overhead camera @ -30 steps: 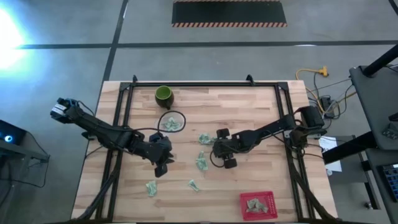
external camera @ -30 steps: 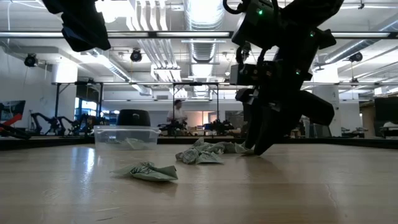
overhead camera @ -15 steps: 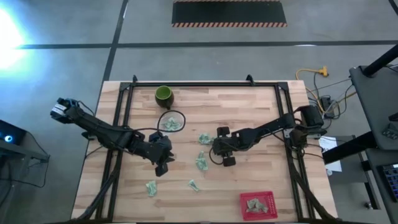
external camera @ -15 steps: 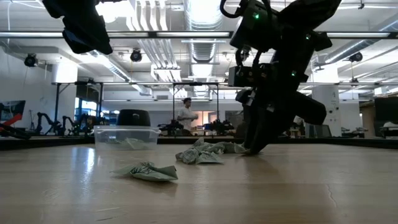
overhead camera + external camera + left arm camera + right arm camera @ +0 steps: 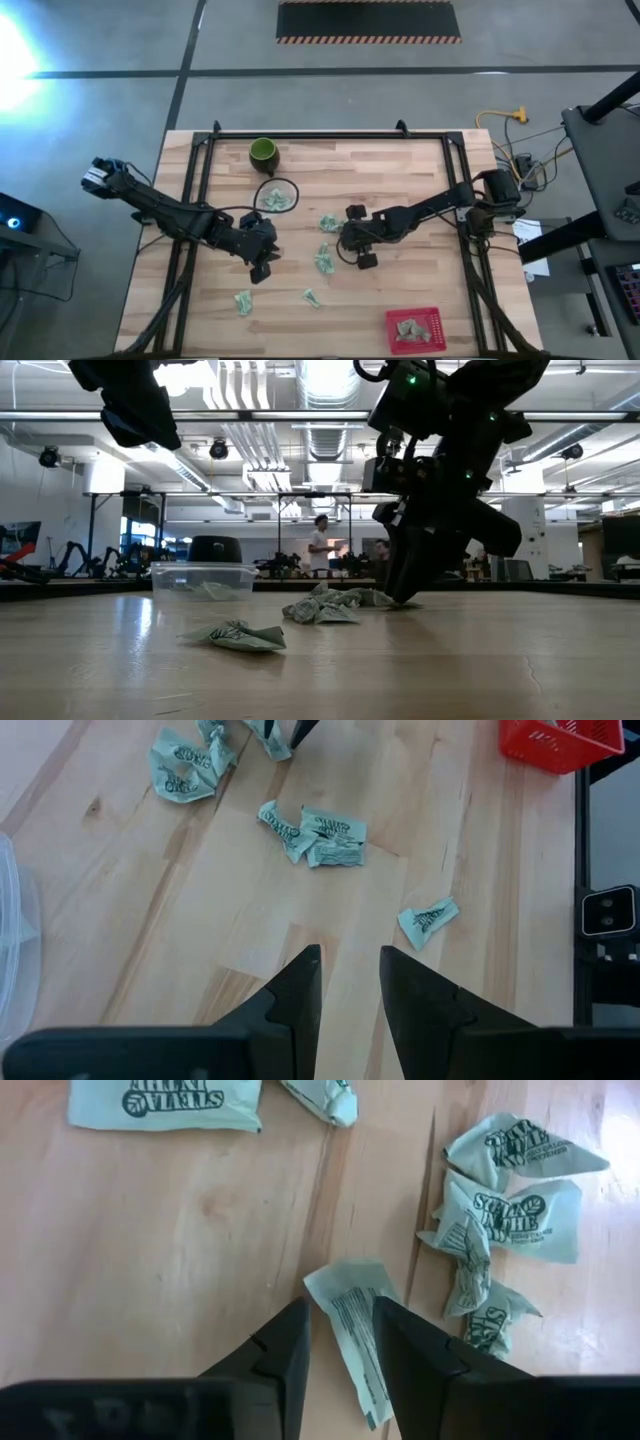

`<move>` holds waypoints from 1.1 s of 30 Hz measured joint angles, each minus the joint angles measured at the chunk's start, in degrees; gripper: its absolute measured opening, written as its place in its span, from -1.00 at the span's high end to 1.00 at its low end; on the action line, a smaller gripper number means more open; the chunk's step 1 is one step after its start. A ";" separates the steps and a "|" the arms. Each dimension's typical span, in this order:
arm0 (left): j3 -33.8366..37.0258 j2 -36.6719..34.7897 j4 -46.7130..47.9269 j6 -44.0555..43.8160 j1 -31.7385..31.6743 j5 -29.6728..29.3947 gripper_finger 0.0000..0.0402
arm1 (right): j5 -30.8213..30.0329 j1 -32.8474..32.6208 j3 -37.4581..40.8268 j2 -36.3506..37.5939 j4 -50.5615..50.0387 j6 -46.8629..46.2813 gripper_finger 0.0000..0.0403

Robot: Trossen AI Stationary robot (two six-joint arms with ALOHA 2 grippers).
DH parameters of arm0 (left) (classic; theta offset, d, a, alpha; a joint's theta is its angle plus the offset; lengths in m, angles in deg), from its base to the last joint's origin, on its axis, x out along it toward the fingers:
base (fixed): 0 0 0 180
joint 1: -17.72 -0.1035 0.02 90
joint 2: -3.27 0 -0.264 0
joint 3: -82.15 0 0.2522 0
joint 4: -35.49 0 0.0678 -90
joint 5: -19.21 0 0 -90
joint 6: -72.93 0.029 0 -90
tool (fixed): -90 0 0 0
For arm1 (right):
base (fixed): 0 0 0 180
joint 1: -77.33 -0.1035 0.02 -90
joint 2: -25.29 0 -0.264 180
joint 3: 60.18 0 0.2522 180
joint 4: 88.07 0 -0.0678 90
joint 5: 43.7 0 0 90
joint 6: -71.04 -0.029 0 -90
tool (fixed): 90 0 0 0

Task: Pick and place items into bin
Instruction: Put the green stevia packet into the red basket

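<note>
Right claw (image 5: 337, 1330) is down at the bench (image 5: 400, 180) near its middle, fingers narrowed around one pale green-and-white packet (image 5: 352, 1320) that lies flat between them; the fingers sit close on either side of it, the packet still resting on the wood, so not lifted. In the high view the same claw (image 5: 345, 240) sits just beside a small group of packets (image 5: 326, 222). Right wrist view shows a crumpled cluster of packets (image 5: 500, 1220) near the pinched one, and a flat packet (image 5: 165, 1105) farther off. Left claw (image 5: 348, 982) hangs above the bench on the left half, fingers narrow with a small gap, nothing between them; below it a loose packet (image 5: 428, 918) and a pair of packets (image 5: 318, 832) lie on the wood. In the high view the left claw (image 5: 262, 262) sits apart from two stray packets (image 5: 243, 301) near the front edge. Red bin (image 5: 414, 329) stands at the front right of the bench and has packets in it. A clear round container (image 5: 277, 195) with packets inside sits just in front of the dark green cup (image 5: 263, 153) at the back left.
</note>
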 joint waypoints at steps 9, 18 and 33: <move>0.09 0.00 0.00 0.09 0.00 -0.12 0.57 | -0.01 0.26 1.37 0.00 0.59 -2.09 0.26; 0.11 0.00 0.00 0.12 0.00 -0.29 0.57 | -0.50 0.42 1.55 0.00 0.88 -3.98 0.19; 0.11 -0.02 0.00 -0.08 0.07 -0.23 0.57 | -0.70 0.70 0.49 0.02 2.55 -7.09 0.21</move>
